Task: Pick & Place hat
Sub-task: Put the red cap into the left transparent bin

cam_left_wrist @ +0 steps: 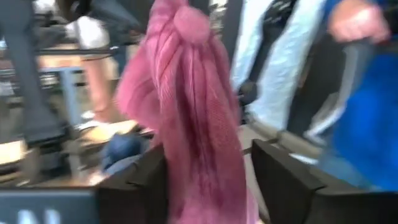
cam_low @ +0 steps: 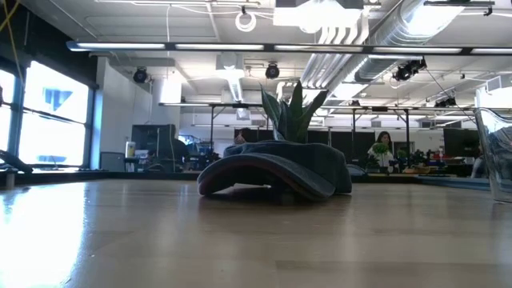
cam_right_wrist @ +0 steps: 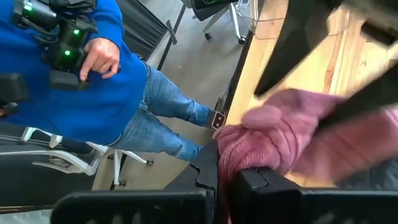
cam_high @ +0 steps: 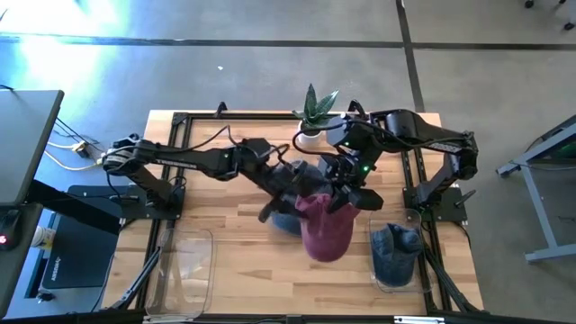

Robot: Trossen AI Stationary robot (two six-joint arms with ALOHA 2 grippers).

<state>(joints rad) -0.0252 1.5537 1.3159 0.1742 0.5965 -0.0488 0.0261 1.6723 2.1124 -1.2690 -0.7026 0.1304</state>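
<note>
Hat hanging lengthwise from right pincer

No legible txt, labels, brands or nos. on the hats in view.

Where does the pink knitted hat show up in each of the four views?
High view: the pink knitted hat hangs centre-right, below the potted plant.
Low view: not in it; only a dark blue cap lies there.
Left wrist view: centre, hanging between the fingers.
Right wrist view: lower right.
Shared landmark: the wooden table.
</note>
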